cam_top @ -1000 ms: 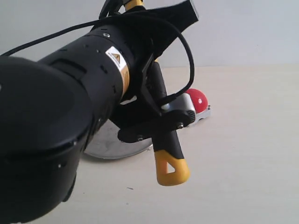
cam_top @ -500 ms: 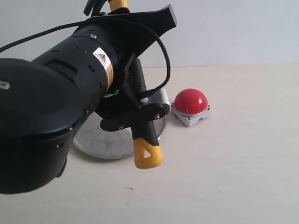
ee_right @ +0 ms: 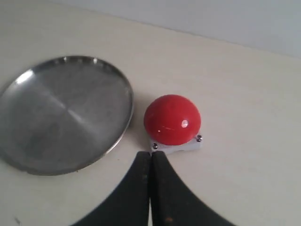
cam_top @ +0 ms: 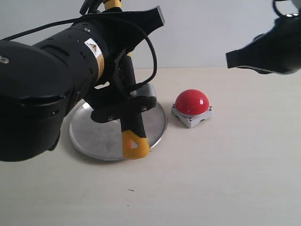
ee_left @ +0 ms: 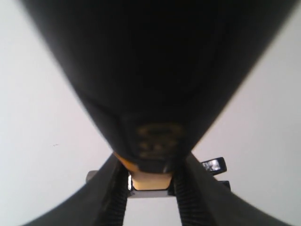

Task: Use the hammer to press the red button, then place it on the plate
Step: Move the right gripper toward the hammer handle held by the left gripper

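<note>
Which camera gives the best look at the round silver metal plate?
The right wrist view: the round silver metal plate lies nearly whole and uncovered there. In the exterior view the left gripper and yellow-and-black hammer hide part of it. The left wrist view shows none of it.

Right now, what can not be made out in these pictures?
1. Head of the hammer: all but its claw cut off by the top edge in the exterior view; in the left wrist view the fingers hide part of it.
2. Whether the handle end touches the plate: they overlap in the exterior view, the height is unclear.
3. The right arm: mostly cut off by the exterior view's right edge; its jaws show there only in part.
</note>
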Motion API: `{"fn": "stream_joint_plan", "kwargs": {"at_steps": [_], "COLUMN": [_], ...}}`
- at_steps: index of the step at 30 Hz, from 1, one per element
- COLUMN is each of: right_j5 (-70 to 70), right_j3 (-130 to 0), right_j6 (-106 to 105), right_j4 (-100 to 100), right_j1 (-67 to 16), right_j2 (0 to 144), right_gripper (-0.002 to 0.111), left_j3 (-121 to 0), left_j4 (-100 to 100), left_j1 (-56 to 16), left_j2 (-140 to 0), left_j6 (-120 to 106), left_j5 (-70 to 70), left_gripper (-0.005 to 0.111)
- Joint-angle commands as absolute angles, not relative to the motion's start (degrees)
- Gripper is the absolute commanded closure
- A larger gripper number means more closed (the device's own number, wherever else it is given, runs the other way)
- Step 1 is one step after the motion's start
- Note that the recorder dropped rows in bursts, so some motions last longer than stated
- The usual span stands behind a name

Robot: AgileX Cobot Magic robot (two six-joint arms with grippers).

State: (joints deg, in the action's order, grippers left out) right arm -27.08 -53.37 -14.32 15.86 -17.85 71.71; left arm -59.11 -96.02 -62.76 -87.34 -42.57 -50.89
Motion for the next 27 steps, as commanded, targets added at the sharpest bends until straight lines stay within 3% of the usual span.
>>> {"fn": "stream_joint_plan", "kwargs": {"at_steps": [1,6,11,15,21,24,27], "right_j5": [-44.5,-63.9,-70.0,-70.0,-70.0,-70.0,-70.0], "right_j3": [-66.9,-77.9,-78.3,-78.3,-78.3,-78.3,-78.3], "right_j6": [-34.1,-46.7,-60.1,-66.9,-67.7,-67.4,-67.4], "right_j4": [28.1,47.1,64.1,75.2,77.7,79.3,79.9], "right_j1": [-13.5,-6.9,-4.9,-4.9,-5.3,-7.5,-11.3], "right_j2": [82.2,93.0,100.4,105.3,107.0,107.0,107.0], "right_gripper": [0.108,0.108,0.105,0.090,0.058,0.050,0.049], "left_j3": [-59.5,-59.5,-60.4,-62.7,-63.3,-63.3,-63.3], "left_j4": [-99.9,-99.9,-99.9,-99.9,-99.9,-99.9,-99.9], "left_j1": [-58.1,-52.2,-49.1,-49.1,-49.1,-49.1,-49.1], "left_j2": [-86.0,-86.0,-86.0,-86.0,-86.6,-87.5,-88.9], "left_j6": [-43.9,-45.1,-45.1,-45.1,-46.0,-48.7,-52.0], "left_j5": [-51.8,-47.1,-39.1,-36.1,-32.9,-33.7,-36.6], "left_gripper": [0.107,0.107,0.107,0.107,0.107,0.107,0.107]}}
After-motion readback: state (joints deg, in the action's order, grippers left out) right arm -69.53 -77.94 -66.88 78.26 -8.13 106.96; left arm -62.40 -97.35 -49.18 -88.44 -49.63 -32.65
